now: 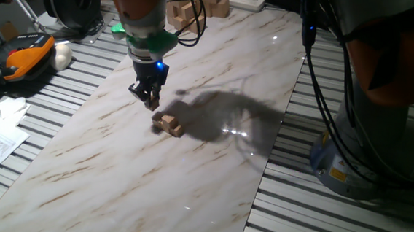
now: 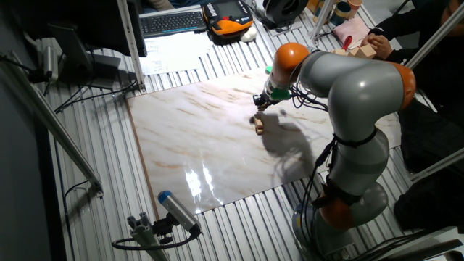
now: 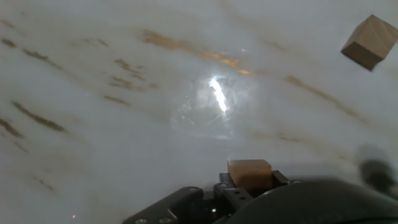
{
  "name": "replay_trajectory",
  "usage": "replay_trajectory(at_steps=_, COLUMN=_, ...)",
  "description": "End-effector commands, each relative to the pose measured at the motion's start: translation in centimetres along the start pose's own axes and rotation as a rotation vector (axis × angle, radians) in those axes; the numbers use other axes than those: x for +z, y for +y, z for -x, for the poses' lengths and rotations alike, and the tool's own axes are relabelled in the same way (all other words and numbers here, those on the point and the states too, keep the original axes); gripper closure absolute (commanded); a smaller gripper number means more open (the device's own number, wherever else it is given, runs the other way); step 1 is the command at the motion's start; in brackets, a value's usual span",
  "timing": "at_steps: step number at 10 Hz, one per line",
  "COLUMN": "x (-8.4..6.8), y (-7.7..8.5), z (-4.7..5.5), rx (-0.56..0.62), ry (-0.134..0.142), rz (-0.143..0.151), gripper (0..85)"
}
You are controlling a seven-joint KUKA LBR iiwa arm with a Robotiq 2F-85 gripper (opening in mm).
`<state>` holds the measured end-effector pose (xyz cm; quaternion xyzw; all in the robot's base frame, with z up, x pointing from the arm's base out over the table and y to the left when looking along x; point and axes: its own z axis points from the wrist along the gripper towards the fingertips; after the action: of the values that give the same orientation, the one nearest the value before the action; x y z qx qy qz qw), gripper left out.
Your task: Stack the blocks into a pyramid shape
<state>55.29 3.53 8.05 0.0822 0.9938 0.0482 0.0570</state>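
Tan wood pinched between the fingers: in the hand view the gripper point(image 3: 250, 186) holds one cube point(image 3: 250, 173) at the bottom edge of frame, its top face showing above the dark fingers. Marble-look tabletop point(image 3: 124, 124) below, a glare spot at centre. A second cube point(image 3: 369, 41) lies at the upper right, well apart from the held one.

One fixed view: gripper point(image 1: 151, 96) hangs above the table point(image 1: 87, 175), fingers pointing down, blue light on the wrist, green ring above it. Blocks on the table point(image 1: 169, 124) sit just below and slightly right of the fingertips, apart from them; count unclear, they look like three touching.

Other fixed view: arm point(image 2: 348, 80) reaches from its base at the table's edge, elbow high, wrist bent downward over the slab. Pile of larger pale blocks point(image 1: 198, 5) at the far end
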Motion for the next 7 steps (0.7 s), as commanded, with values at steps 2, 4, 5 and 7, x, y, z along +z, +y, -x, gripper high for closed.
replay_trajectory(at_steps=2, x=0.0, y=0.0, z=0.0, rx=-0.116, ry=0.012, rz=0.037, gripper=85.0)
replay_trajectory(at_steps=4, x=0.0, y=0.5, z=-0.2, rx=-0.078, ry=0.011, rz=0.018, gripper=85.0)
replay_trajectory(at_steps=5, x=-0.3, y=1.9, z=-1.2, rx=-0.049, ry=0.012, rz=0.001, gripper=85.0)
replay_trajectory(at_steps=7, x=-0.6, y=2.5, z=-1.9, rx=-0.037, ry=0.006, rz=-0.02, gripper=85.0)
